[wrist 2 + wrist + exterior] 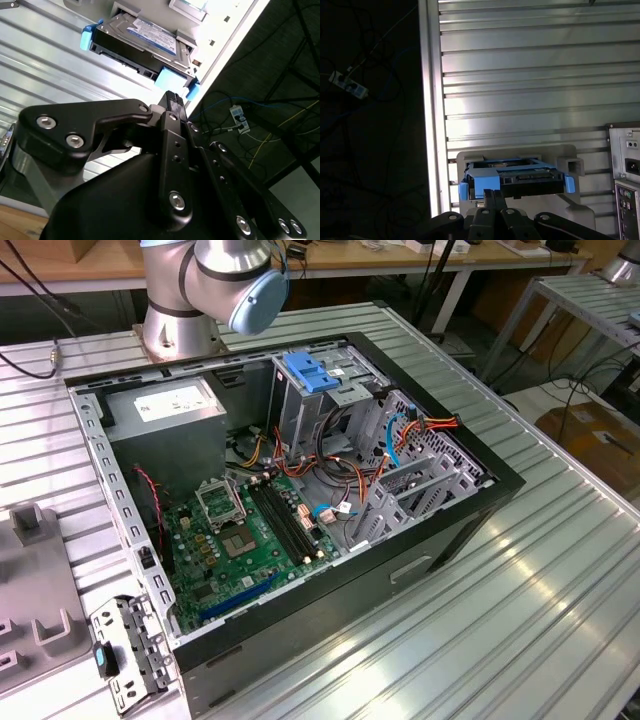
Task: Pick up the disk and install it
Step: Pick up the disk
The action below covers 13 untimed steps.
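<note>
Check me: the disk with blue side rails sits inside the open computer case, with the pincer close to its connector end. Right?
One thing is off. In the first wrist view the disk sits in a pale grey holder on the ribbed metal table, outside the computer case. The rest stands: blue side rails, and the pincer close to its connector end.

Dark metal disk (145, 42) casing, glossy paper label, chunky blue plastic rails. Matt black gripper (172, 98). Pretty shiny ribbed aluminium table (530, 75).
</note>
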Tool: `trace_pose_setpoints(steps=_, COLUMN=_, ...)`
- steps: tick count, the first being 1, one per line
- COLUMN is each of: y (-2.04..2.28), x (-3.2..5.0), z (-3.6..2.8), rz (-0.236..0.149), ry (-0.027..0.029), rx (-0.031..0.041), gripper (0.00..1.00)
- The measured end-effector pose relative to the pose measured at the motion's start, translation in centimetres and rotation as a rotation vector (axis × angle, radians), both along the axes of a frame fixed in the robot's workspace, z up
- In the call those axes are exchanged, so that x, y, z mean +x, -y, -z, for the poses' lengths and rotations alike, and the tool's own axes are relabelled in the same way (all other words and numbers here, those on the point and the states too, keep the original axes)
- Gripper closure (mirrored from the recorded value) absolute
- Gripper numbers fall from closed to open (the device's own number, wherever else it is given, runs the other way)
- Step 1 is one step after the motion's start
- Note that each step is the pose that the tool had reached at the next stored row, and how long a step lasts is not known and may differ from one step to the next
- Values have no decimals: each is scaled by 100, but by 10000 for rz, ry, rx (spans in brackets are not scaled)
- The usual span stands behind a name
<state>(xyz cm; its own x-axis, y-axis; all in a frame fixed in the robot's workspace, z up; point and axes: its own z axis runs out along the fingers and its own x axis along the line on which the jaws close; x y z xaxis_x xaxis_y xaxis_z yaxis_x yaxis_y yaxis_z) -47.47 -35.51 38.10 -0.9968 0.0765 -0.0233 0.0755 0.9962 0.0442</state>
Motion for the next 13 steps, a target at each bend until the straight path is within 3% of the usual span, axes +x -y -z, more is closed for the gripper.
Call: trace_pose_setpoints(steps=13, y=0, x=-1, z=0, rz=-169, ry=1, rx=0, gripper=89)
